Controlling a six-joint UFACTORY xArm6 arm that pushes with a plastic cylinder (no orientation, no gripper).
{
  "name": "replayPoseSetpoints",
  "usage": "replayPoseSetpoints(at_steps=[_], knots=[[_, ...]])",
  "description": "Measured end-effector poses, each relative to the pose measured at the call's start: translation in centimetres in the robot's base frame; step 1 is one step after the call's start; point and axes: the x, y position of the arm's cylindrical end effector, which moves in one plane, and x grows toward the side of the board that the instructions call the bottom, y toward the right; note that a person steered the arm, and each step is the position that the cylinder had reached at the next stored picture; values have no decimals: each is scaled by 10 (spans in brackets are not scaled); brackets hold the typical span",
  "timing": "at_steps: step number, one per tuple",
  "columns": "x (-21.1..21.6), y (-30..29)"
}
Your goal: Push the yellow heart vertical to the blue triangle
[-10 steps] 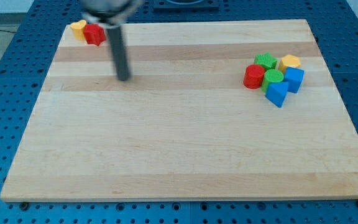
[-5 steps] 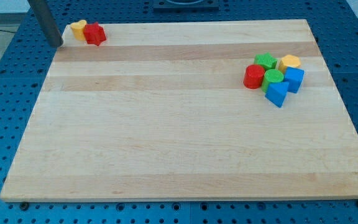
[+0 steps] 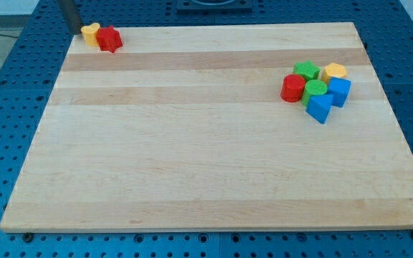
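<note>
— Where is my tip point(image 3: 75, 31) being seen?

— It is being seen at the view's top left, just off the corner of the wooden bench point(image 3: 192, 158). It is being held just left of the yellow heart point(image 3: 89, 32), very near it. Whether it is touching cannot be told.

— And the hand?

— The dark rod is the hand itself, and nothing is being pinched.

— What is being kept beside the heart?

— A red block point(image 3: 109, 38) is being pressed against its right side.

— Where is the blue triangle point(image 3: 319, 108) being found?

— Far off at the view's right, in a clump with a blue cube point(image 3: 340, 92), a green round block point(image 3: 315, 89), a red round block point(image 3: 292, 87), another green block point(image 3: 307, 70) and a yellow block point(image 3: 334, 71).
</note>
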Motion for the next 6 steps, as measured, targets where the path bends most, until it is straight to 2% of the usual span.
replayPoseSetpoints(at_steps=[2,6], knots=[[8,30],[174,73]])
